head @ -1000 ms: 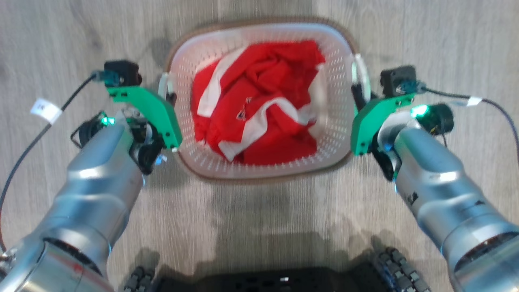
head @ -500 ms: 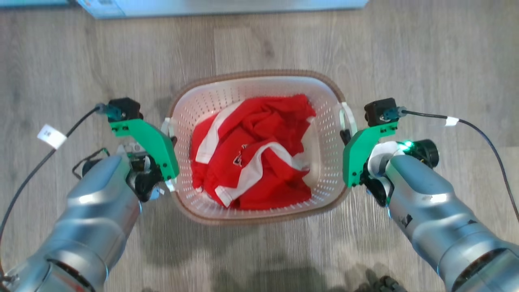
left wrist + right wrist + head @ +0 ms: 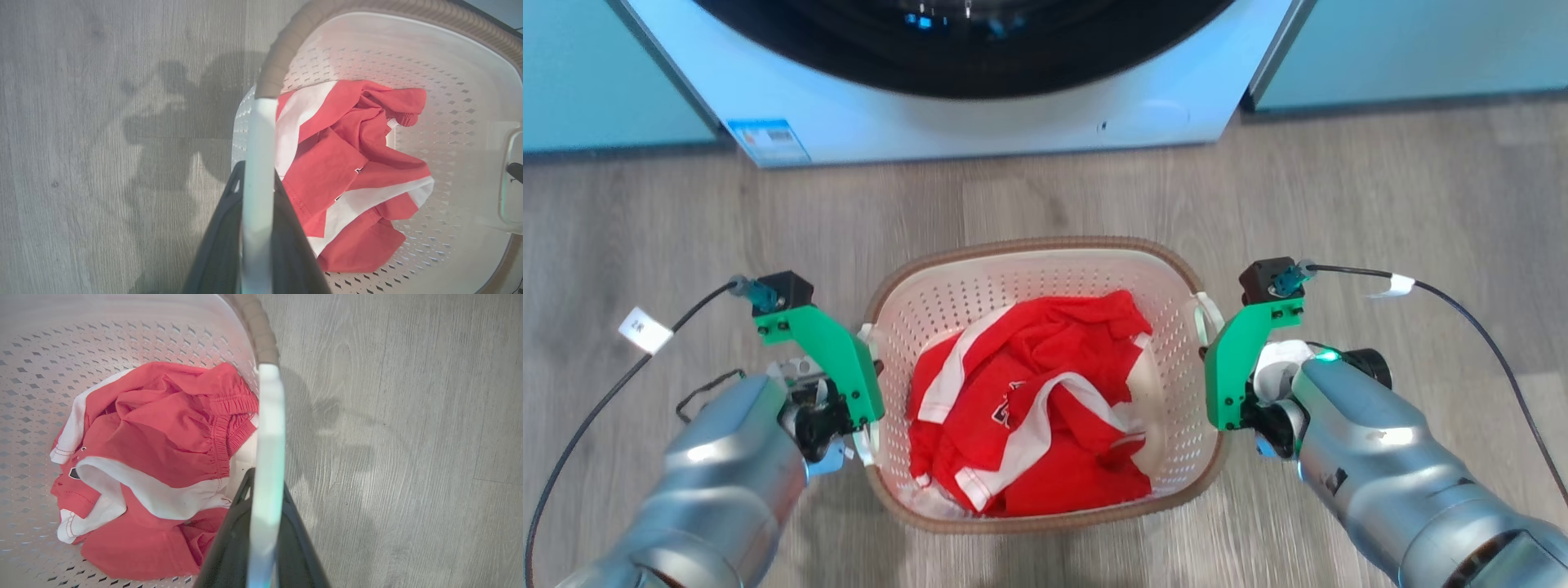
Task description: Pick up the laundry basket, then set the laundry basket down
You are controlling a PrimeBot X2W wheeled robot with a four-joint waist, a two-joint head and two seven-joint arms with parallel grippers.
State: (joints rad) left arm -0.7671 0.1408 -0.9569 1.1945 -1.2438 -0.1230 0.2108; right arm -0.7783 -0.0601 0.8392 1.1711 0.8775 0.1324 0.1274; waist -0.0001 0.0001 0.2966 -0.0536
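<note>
Basket: the laundry basket (image 3: 1029,245) hangs between both arms, before the washing machine (image 3: 980,106), seemingly off the floor.
Left fingers (image 3: 220,253): pinching the left handle (image 3: 257,155).
Right fingers (image 3: 302,555): pinching the right handle (image 3: 269,416).
Handling: probably light, stiff plastic holding a soft red garment (image 3: 1029,408); grip both handles and keep it level.

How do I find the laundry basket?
Look for the big white washing machine. Right in front of it, over the wood floor, is the laundry basket. It's white with tiny holes, a brown rim and red-and-white clothes inside.
</note>
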